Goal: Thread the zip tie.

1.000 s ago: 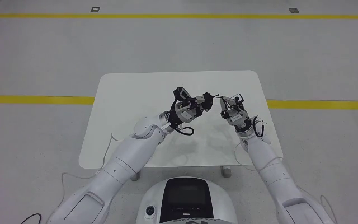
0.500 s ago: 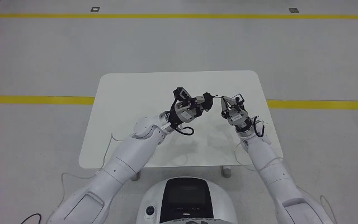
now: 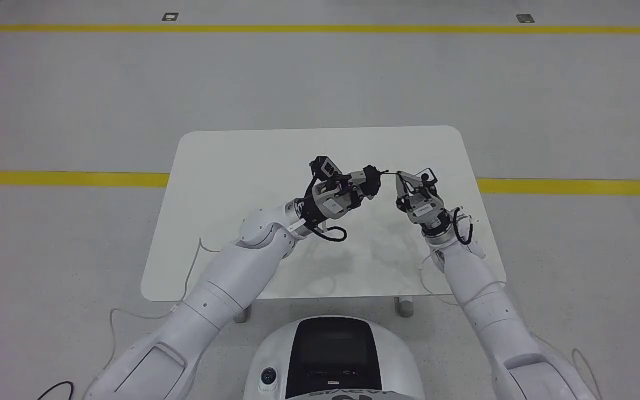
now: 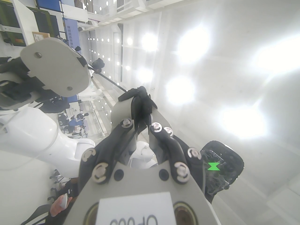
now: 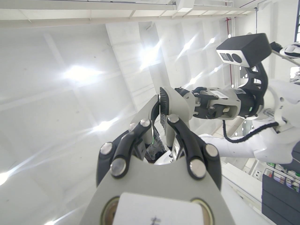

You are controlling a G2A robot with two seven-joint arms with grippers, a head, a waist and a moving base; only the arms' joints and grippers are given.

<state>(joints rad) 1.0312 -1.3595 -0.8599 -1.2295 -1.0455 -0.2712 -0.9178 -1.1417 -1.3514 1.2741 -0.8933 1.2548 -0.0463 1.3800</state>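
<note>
1. Table (image 3: 220, 220) — white, with rounded corners. Take it as the reference for every place below.
2. Left gripper (image 3: 372, 181) — you find it raised above the table's middle, a little toward the far edge, with its tips pointing at the other arm. In the left wrist view its fingers (image 4: 120, 111) are pressed together, pinching a black end of the zip tie (image 4: 110, 80).
3. The zip tie is a thin dark strap held in the air above the table, not lying on it. From the left fingertips it runs straight across the short gap between the two arms.
4. Right gripper (image 3: 401, 180) sits above the table just to the robot's right of the middle. It faces the left gripper, near it but apart. In the right wrist view you see its ribbed pads (image 5: 164, 111) closed almost flat against each other. In the left wrist view the strap's other end passes in behind one of its broad fingers, so it reads as clamped there.
5. Yellow floor line (image 3: 80, 178) is a stripe on the grey floor that emerges from behind the table on both of its short sides.
</note>
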